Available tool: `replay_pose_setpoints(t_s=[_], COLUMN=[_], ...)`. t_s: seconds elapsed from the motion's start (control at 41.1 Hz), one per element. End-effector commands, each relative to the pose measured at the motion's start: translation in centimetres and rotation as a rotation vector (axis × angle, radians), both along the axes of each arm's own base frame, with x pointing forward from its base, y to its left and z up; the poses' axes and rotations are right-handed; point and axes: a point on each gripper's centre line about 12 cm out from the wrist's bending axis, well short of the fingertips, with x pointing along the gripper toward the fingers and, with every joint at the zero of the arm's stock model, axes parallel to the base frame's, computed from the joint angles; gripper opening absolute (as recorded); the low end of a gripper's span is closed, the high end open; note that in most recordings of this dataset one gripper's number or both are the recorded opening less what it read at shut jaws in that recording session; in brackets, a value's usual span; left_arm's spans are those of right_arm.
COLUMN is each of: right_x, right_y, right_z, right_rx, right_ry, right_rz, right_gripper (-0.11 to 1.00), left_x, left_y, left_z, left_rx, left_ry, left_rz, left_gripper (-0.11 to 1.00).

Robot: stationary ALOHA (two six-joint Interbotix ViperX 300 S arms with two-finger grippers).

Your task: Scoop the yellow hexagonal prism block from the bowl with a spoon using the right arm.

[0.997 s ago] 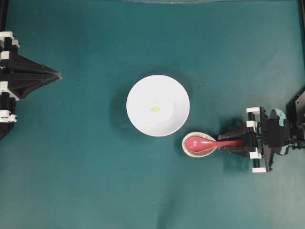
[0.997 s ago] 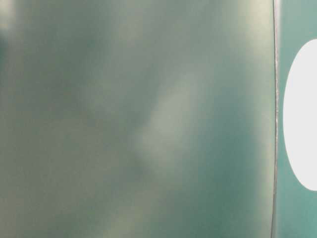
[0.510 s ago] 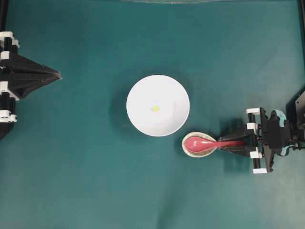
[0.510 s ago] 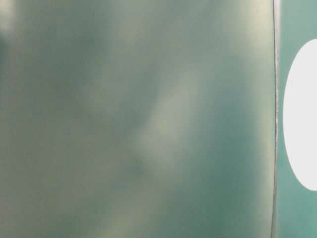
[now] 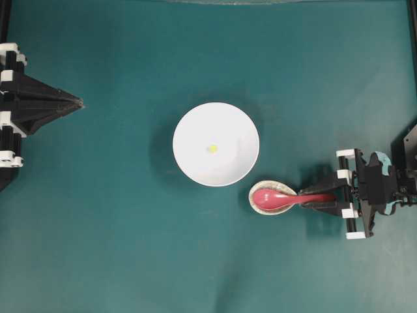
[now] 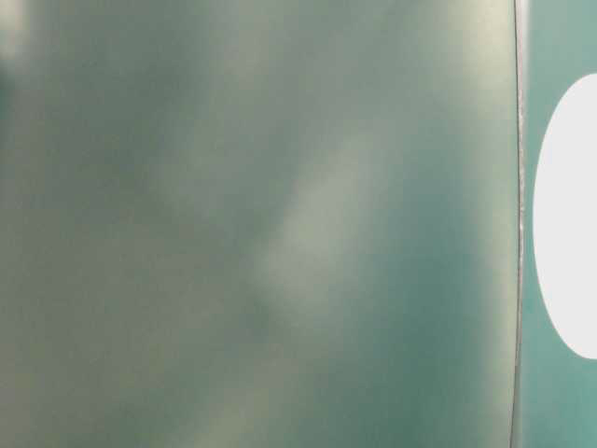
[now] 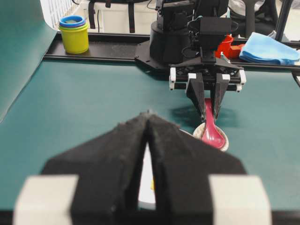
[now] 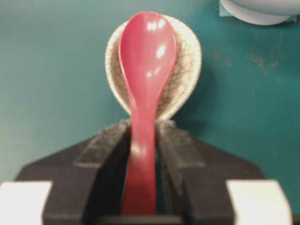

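Note:
The white bowl (image 5: 189, 124) sits mid-table with the tiny yellow block (image 5: 212, 149) at its centre. The red-pink spoon (image 5: 273, 197) lies with its scoop in a small speckled spoon rest (image 5: 256, 207) just right of and below the bowl. My right gripper (image 5: 303, 196) is shut on the spoon's handle; in the right wrist view its fingers (image 8: 105, 140) press the handle of the spoon (image 8: 147, 51) over the spoon rest (image 8: 187, 70). My left gripper (image 5: 81, 102) is shut and empty, far left of the bowl. In the left wrist view the block (image 7: 152, 185) shows as a sliver.
The bowl's rim (image 8: 258, 11) shows at the top right of the right wrist view. Beyond the table's edge stand stacked yellow and blue cups (image 7: 73, 33), a blue cloth (image 7: 269, 49) and a red object (image 7: 225, 47). The table-level view is mostly a blurred green surface.
The right gripper's fingers have closed in on the spoon handle and the gripper has shifted slightly. The bowl, the block and the left arm have not moved.

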Motion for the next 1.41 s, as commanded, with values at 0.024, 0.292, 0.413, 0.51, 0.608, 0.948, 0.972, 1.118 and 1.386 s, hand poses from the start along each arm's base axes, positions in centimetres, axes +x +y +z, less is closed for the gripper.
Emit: replay_pose_setpoints(t_s=[0.024, 0.292, 0.413, 0.51, 0.608, 0.948, 0.972, 1.118, 1.386], right_x=[0.2, 0.24, 0.24, 0.26, 0.25, 0.28, 0.31, 0.29, 0.26], right_y=[0.23, 0.26, 0.26, 0.27, 0.3, 0.24, 0.26, 0.22, 0.02], right_z=[0.43, 0.45, 0.47, 0.54, 0.56, 0.22, 0.22, 0.25, 0.46], right_rx=[0.006, 0.007, 0.008, 0.009, 0.012, 0.049, 0.051, 0.05, 0.052], right_ry=[-0.024, -0.025, -0.025, -0.028, -0.026, 0.009, 0.009, 0.006, -0.005], right_rz=[0.007, 0.007, 0.007, 0.007, 0.008, -0.013, -0.013, -0.015, -0.021], right_gripper=[0.34, 0.34, 0.34, 0.34, 0.34, 0.38, 0.39, 0.45, 0.46], left_x=[0.25, 0.28, 0.29, 0.29, 0.29, 0.29, 0.29, 0.29, 0.29], left_y=[0.01, 0.02, 0.02, 0.02, 0.02, 0.02, 0.02, 0.02, 0.02], left_z=[0.69, 0.64, 0.71, 0.71, 0.71, 0.71, 0.71, 0.71, 0.71], left_rx=[0.004, 0.002, 0.005, 0.005, 0.004, 0.005, 0.005, 0.005, 0.004], left_ry=[-0.011, -0.008, -0.009, -0.009, -0.009, -0.009, -0.009, -0.009, -0.009], left_rz=[0.0, 0.0, 0.0, 0.0, 0.0, 0.0, 0.0, 0.0, 0.0], left_gripper=[0.05, 0.05, 0.05, 0.05, 0.05, 0.05, 0.05, 0.05, 0.05])
